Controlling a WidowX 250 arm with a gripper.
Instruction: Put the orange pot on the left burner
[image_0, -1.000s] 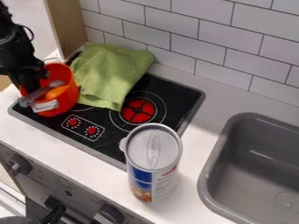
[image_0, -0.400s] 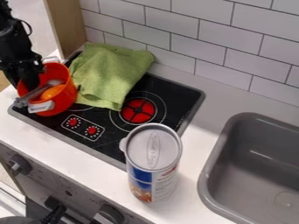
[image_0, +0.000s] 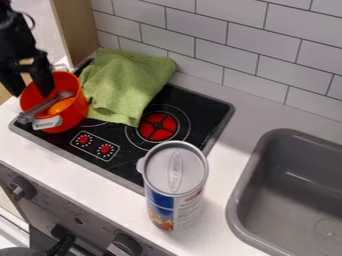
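White tiled wall (image_0: 234, 35) up top, counter (image_0: 234, 112) below, black stovetop (image_0: 207, 107) left of centre, grey sink (image_0: 267, 180) lower right. Green towel (image_0: 123, 82) on stovetop. Orange pot (image_0: 77, 111), upper left, on stovetop's left end, probably over the left burner. Gripper (image_0: 28, 84) open at its rim: looks like release step. Next: lift straight up, don't snag pot.

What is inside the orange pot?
The orange pot holds an orange item and a grey utensil crossing its rim. The floor beneath them is covered; the pincer hides more.
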